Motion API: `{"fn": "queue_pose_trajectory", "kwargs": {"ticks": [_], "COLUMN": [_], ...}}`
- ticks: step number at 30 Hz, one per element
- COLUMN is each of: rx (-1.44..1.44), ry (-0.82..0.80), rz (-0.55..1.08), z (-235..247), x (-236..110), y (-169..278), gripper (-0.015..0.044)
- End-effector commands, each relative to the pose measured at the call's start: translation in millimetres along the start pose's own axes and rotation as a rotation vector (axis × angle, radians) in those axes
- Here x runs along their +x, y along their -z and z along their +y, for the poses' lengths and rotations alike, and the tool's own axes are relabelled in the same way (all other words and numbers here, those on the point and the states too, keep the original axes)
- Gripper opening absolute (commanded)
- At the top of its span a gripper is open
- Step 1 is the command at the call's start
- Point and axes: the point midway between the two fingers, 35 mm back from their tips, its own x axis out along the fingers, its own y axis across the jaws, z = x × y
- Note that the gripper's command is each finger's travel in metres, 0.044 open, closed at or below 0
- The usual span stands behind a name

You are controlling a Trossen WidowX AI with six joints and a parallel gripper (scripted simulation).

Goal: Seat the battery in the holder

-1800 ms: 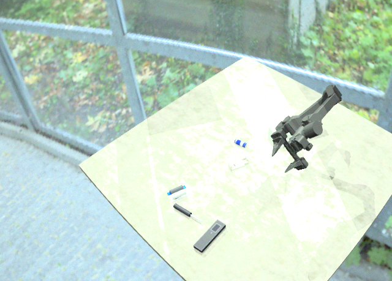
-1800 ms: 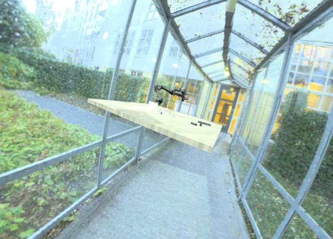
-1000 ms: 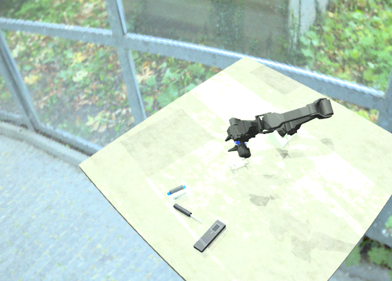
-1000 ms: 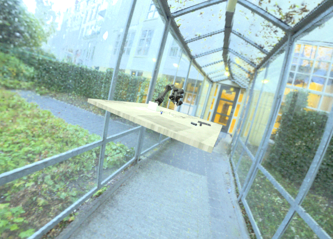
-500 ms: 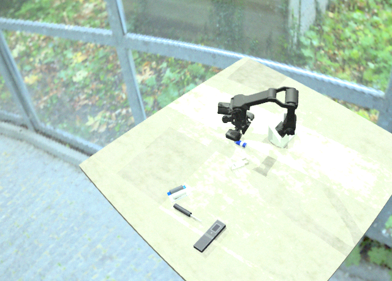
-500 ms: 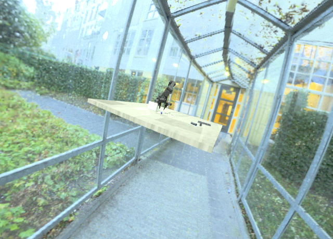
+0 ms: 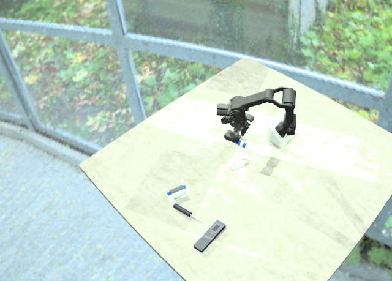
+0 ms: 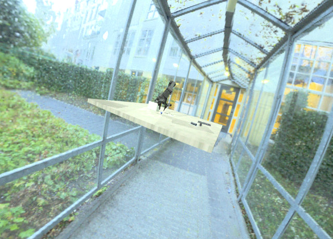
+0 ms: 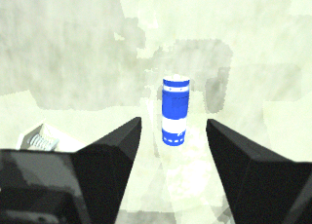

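The pale table [image 7: 294, 208] carries 3 stray items near its front-left edge. A small white and blue box with a grey cylinder on top [image 7: 178, 193] sits nearest the table's middle. Just beside it, toward the table's edge, lies a black-handled screwdriver [image 7: 185, 212], its thin metal tip pointing away from the box. Past the screwdriver's tip, closer still to the edge, a flat dark grey remote-like slab [image 7: 209, 235] lies at an angle. Behind the table runs a grey metal railing [image 7: 190, 51], with leafy ground beyond.
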Motion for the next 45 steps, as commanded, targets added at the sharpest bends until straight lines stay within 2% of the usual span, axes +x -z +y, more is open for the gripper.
{"fn": "queue_pose_trajectory", "kwargs": {"ticks": [1, 22, 26, 34, 37, 45], "rx": [0.006, 0.006, 0.006, 0.006, 0.006, 0.007], "ry": [-0.001, -0.001, -0.001, -0.001, -0.001, 0.0], "rz": [0.012, 0.013, 0.013, 0.013, 0.013, 0.012], "z": [-1, -2, -2, -2, -2, -2], "x": [8, 38, 38, 38, 38, -12], "y": [3, 5, 5, 5, 5, 3], "gripper": [0.0239, 0.0239, 0.0134, 0.0081, 0.0077, 0.0077]}}
